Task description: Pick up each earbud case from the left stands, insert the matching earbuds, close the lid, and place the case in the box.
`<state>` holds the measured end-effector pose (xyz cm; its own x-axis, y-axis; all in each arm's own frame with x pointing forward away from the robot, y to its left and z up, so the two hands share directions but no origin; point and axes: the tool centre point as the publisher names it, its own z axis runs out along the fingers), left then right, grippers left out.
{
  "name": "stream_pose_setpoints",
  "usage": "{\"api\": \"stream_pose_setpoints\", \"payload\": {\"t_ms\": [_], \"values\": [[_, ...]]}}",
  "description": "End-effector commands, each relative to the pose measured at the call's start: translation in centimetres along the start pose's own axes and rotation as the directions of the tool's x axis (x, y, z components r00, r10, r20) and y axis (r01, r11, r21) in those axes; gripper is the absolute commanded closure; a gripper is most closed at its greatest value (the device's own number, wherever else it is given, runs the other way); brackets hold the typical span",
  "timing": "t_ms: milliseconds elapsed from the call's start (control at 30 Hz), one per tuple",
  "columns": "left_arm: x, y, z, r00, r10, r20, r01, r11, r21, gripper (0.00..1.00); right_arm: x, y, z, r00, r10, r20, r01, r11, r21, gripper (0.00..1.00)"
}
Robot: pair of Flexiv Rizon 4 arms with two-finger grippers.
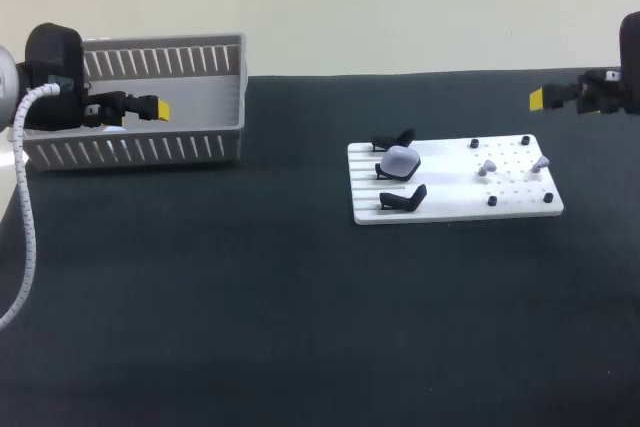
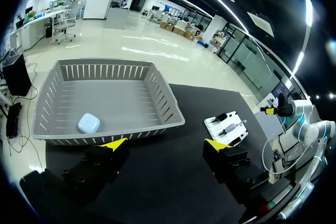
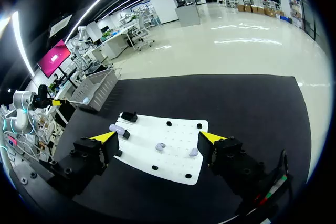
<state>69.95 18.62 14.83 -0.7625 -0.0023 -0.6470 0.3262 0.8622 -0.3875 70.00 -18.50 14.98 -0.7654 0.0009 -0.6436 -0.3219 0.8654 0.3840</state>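
A white board (image 1: 450, 202) lies right of the table's middle. On its middle black stand sits a pale earbud case (image 1: 400, 160), lid shut; the stands behind (image 1: 393, 139) and in front (image 1: 403, 198) are empty. Two earbuds (image 1: 488, 167) (image 1: 540, 162) rest on the board's right half. Another case (image 2: 88, 123) lies in the grey basket (image 2: 173, 124). My left gripper (image 1: 152, 107) hovers open over the basket (image 1: 160, 44). My right gripper (image 1: 545, 97) hangs open behind the board's right end. The right wrist view shows the board (image 3: 173, 129), case (image 3: 118, 128) and earbuds (image 3: 160, 146) (image 3: 193, 152) ahead of the open right gripper (image 3: 157, 137).
Dark cloth covers the table. The basket stands at the back left corner, near the table's edge. Small black pegs (image 1: 474, 143) dot the board's right half. A white cable (image 1: 25, 237) hangs from my left arm over the table's left side.
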Motion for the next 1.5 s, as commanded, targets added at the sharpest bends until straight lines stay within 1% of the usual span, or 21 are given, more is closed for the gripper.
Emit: {"api": "stream_pose_setpoints", "payload": {"t_ms": [33, 567, 633, 733, 867, 900, 967, 1033, 1067, 1133, 1233, 1333, 1433, 1500], "values": [[-0.1, -0.1, 0.0, 1.000, -0.001, -0.004, 0.001, 1.000, -0.006, 0.00, 0.0, 0.0, 0.0, 1.000, 0.000, 0.000, 0.000, 1.000, 0.002, 0.00], [-0.1, -0.1, 0.0, 1.000, 0.004, 0.000, -0.004, 1.000, 0.000, 0.00, 0.0, 0.0, 0.0, 1.000, 0.000, 0.000, 0.000, 1.000, 0.002, 0.00], [0.0, -0.1, 0.0, 1.000, 0.010, 0.000, -0.010, 0.999, 0.031, 0.00, 0.0, 0.0, 0.0, 1.000, 0.000, 0.000, 0.000, 1.000, 0.002, 0.00], [0.0, -0.6, 0.0, 0.999, 0.039, 0.012, -0.040, 0.996, 0.075, 0.00, 0.0, 0.0, 0.0, 1.000, 0.000, 0.000, 0.000, 1.000, 0.002, 0.00], [-0.1, -1.6, 0.3, 0.991, 0.126, 0.033, -0.130, 0.980, 0.149, 0.00, 0.0, 0.0, 0.0, 1.000, 0.000, 0.000, 0.000, 1.000, 0.002, 0.00], [-0.2, -1.9, 0.4, 0.988, 0.151, 0.038, -0.155, 0.972, 0.174, 0.00, 0.0, 0.0, 0.0, 1.000, 0.000, 0.000, 0.000, 1.000, 0.002, 0.00], [-0.2, -2.5, 0.8, 0.978, 0.203, 0.037, -0.207, 0.958, 0.198, 0.00, 0.0, 0.0, 0.0, 1.000, 0.000, 0.000, 0.000, 1.000, 0.002, 0.00], [-0.4, -2.9, 1.2, 0.970, 0.240, 0.032, -0.240, 0.935, 0.263, 0.00, 0.0, 0.0, 0.0, 1.000, 0.000, 0.000, 0.000, 1.000, 0.002, 0.00], [-0.5, -3.3, 1.3, 0.961, 0.274, 0.038, -0.273, 0.917, 0.290, 0.00, 0.0, 0.0, 0.0, 1.000, 0.000, 0.000, 0.000, 1.000, 0.002, 0.00], [-0.9, -4.2, 1.4, 0.936, 0.347, 0.065, -0.349, 0.883, 0.313, 0.00, 0.0, 0.0, 0.0, 1.000, 0.000, 0.000, 0.000, 1.000, 0.002, 0.00], [-1.6, -5.4, 1.8, 0.894, 0.437, 0.096, -0.441, 0.825, 0.354, 0.00, 0.0, 0.0, 0.0, 1.000, 0.000, 0.000, 0.000, 1.000, 0.002, 0.00], [-1.9, -6.6, 2.5, 0.845, 0.521, 0.123, -0.523, 0.756, 0.393, 0.00, 0.0, 0.0, 0.0, 1.000, 0.000, 0.000, 0.000, 1.000, 0.002, 0.00], [-2.1, -7.7, 3.3, 0.801, 0.582, 0.141, -0.580, 0.696, 0.424, 0.00, 0.0, 0.0, 0.0, 1.000, 0.000, 0.000, 0.000, 1.000, 0.002, 0.00], [-2.2, -8.3, 3.8, 0.766, 0.623, 0.157, -0.622, 0.657, 0.427, 0.00, 0.0, 0.0, 0.0, 1.000, 0.000, 0.000, 0.000, 1.000, 0.002, 0.00]]}}
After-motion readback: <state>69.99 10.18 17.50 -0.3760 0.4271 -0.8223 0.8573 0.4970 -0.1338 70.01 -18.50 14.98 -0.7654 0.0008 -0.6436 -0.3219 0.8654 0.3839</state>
